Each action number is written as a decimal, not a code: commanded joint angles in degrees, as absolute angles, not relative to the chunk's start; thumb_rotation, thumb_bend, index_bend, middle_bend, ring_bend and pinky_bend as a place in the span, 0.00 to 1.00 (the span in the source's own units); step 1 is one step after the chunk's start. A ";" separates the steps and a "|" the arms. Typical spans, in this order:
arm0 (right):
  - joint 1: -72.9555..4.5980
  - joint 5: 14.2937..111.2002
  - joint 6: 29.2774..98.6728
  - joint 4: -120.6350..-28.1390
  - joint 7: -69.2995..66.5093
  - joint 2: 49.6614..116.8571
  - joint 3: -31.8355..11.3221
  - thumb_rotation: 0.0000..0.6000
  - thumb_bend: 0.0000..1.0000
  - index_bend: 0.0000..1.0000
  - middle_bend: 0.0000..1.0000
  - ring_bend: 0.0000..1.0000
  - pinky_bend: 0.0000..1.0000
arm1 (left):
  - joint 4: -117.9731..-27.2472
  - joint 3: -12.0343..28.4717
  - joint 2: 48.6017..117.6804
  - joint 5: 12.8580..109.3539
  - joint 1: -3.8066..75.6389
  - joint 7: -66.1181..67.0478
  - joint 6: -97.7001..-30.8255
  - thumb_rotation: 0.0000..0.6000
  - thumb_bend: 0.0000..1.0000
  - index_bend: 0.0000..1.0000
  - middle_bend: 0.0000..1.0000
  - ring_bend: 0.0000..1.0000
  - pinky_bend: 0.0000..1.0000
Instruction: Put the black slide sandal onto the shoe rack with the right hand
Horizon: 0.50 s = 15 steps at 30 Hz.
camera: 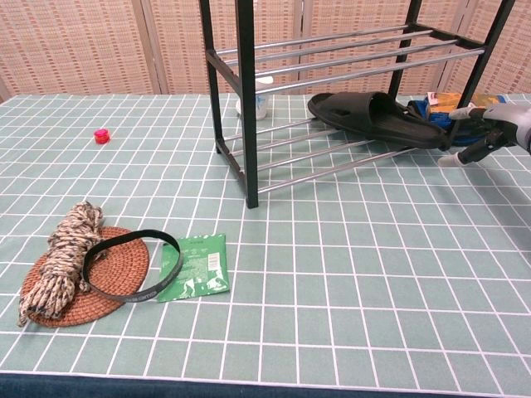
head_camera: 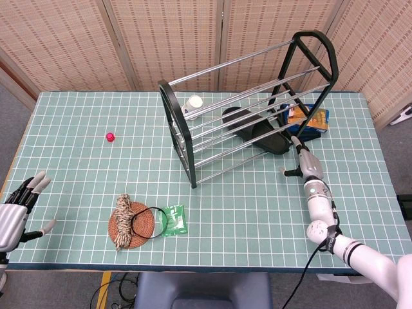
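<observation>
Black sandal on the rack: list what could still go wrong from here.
1. The black sandal lies across the thin bars of the shoe rack's lowest tier, its end poking past the rack's end toward the right hand; a nudge could tip it off.
2. The right hand is close beside that end and the blue packet; a careless pullback might clip either.

Green gridded table (head_camera: 77, 103) with objects resting directly on it.
Shoe rack (head_camera: 182, 138) stands far centre; white cup (head_camera: 192, 103) behind it; blue packet (head_camera: 308, 120) far right; red cap (head_camera: 110, 136) left; woven mat (head_camera: 131, 225) and green sachet (head_camera: 174, 219) near left.
</observation>
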<state>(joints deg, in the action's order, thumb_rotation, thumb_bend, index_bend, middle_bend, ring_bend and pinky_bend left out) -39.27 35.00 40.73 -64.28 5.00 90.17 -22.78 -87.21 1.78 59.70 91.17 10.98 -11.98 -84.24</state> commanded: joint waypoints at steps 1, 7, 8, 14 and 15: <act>-39.91 35.02 38.75 -62.59 3.75 90.54 -22.72 1.00 0.23 0.00 0.00 0.04 0.22 | -87.23 1.75 59.70 91.24 10.95 -12.00 -84.33 1.00 0.26 0.00 0.02 0.00 0.17; -40.94 35.42 36.11 -59.83 2.08 91.37 -22.28 1.00 0.23 0.00 0.00 0.04 0.22 | -87.12 1.83 59.61 91.13 10.93 -12.38 -84.36 1.00 0.26 0.00 0.02 0.00 0.17; -41.09 35.46 35.88 -59.52 1.94 91.48 -22.21 1.00 0.23 0.00 0.00 0.04 0.22 | -87.10 1.83 59.60 91.17 10.93 -12.42 -84.41 1.00 0.26 0.00 0.02 0.00 0.17; -42.13 35.96 34.55 -58.07 1.21 92.34 -21.70 1.00 0.23 0.00 0.00 0.04 0.22 | -86.97 1.82 59.65 91.39 10.92 -12.63 -84.63 1.00 0.26 0.00 0.02 0.00 0.17; -42.27 36.07 34.57 -57.99 1.20 92.48 -21.59 1.00 0.23 0.00 0.00 0.04 0.22 | -86.93 1.84 59.68 91.35 10.96 -12.63 -84.55 1.00 0.26 0.00 0.02 0.00 0.17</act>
<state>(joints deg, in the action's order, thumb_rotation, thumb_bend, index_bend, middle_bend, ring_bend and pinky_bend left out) -42.24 36.04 34.59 -58.03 1.23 92.46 -21.61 -86.93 1.83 59.67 91.36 10.95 -12.62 -84.55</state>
